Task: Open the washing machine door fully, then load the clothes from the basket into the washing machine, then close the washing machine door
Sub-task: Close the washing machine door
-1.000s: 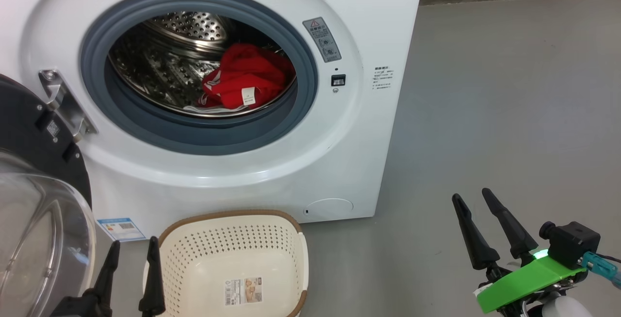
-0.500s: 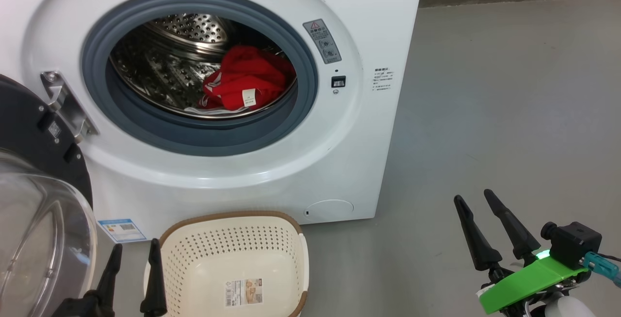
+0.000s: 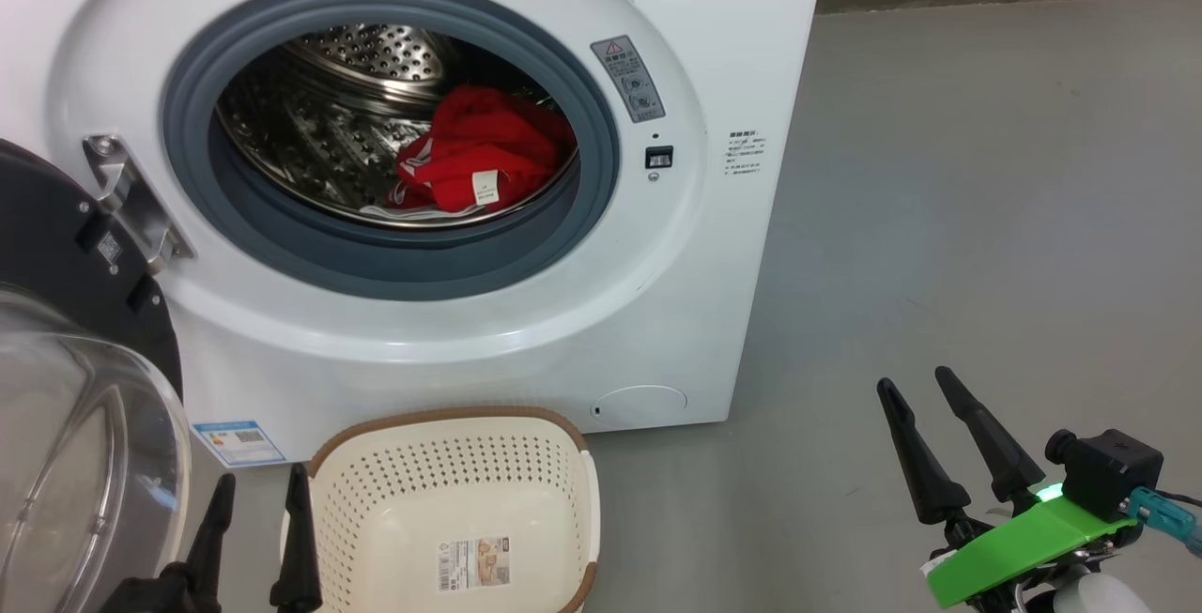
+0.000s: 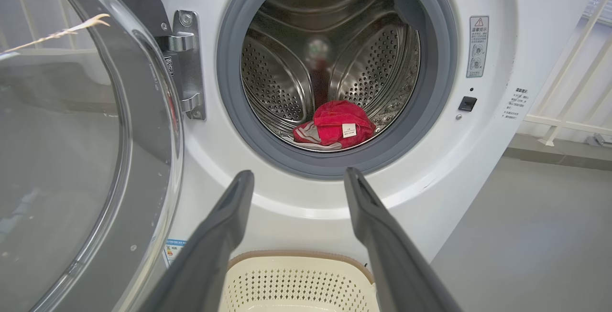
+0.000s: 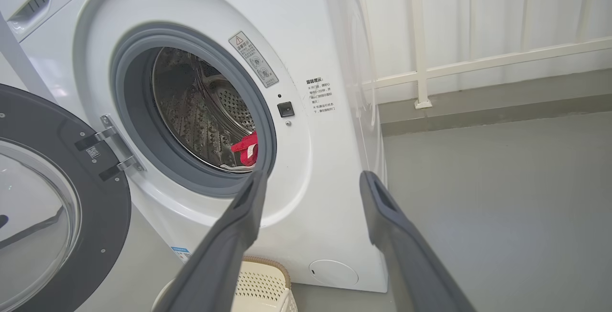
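On my far left the door (image 3: 47,247) stands swung wide, black rim and clear glass bowl towards me, hung on its steel hinge (image 3: 127,200). My left gripper (image 3: 262,474) sits low at the bottom of the head view, jaws spread and holding nothing, between the door glass and the basket (image 3: 441,463). One finger overlaps the basket's left edge there, and I cannot tell whether it touches. The basket rests on the floor (image 3: 939,219) just in front of the washer (image 3: 526,350), its bottom showing a sticker (image 3: 472,564). Above it the washer's mouth gapes, grey seal (image 3: 394,261) all round, and the clothes (image 3: 479,158) lie inside the drum (image 3: 310,134), a red bundle at the lower right of the opening with a white label facing out. My left wrist view has them low in the drum, just behind the seal's bottom lip. Right of the opening I see a warning label (image 3: 627,78) and the black latch slot (image 3: 657,157). Far right, well apart from the washer, my right gripper (image 3: 914,380) hangs over the floor, jaws spread, gripping nothing.
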`<state>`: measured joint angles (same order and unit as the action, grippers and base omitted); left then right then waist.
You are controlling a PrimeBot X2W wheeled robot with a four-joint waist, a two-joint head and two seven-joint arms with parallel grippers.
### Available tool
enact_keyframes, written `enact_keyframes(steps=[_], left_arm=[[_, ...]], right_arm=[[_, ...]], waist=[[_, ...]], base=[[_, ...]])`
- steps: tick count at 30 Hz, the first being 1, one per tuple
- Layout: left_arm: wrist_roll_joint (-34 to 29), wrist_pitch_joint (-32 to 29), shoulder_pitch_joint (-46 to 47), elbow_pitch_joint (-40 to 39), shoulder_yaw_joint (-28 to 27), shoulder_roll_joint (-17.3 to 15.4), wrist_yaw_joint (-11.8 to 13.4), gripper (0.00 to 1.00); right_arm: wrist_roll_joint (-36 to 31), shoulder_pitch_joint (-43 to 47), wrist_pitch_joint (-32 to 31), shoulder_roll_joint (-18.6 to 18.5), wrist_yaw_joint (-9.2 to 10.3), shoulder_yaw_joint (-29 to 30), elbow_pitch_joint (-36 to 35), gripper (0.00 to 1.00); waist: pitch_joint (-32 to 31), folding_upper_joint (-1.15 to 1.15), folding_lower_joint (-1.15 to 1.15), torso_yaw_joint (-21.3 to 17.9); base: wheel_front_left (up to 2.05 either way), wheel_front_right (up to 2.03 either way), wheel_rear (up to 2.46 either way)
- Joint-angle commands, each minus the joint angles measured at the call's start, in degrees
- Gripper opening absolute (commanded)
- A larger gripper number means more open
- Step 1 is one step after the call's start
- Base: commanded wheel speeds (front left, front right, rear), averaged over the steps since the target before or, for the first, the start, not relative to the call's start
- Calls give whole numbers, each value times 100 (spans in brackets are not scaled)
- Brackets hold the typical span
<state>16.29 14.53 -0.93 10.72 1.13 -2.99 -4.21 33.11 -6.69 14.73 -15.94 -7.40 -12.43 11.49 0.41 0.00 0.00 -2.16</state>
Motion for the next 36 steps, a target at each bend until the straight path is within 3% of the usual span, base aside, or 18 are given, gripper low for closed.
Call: enact_keyframes(steps=[1, 20, 36], left_arm=[[3, 47, 143, -140, -203, -49, 6, 100], [5, 47, 150, -191, -199, -35, 6, 100], [43, 47, 155, -155, -175, -22, -64, 100]], right_arm=[[20, 26, 27, -71, -9, -116, -131, 100], [0, 40, 27, -50, -9, -80, -149, 100], [29, 12, 27, -58, -9, -65, -125, 100]], waist=[[4, 0, 0, 0], [12, 0, 0, 10], [24, 0, 0, 24]], base=[[0, 0, 0], [-12, 11, 1], [-160, 146, 13]])
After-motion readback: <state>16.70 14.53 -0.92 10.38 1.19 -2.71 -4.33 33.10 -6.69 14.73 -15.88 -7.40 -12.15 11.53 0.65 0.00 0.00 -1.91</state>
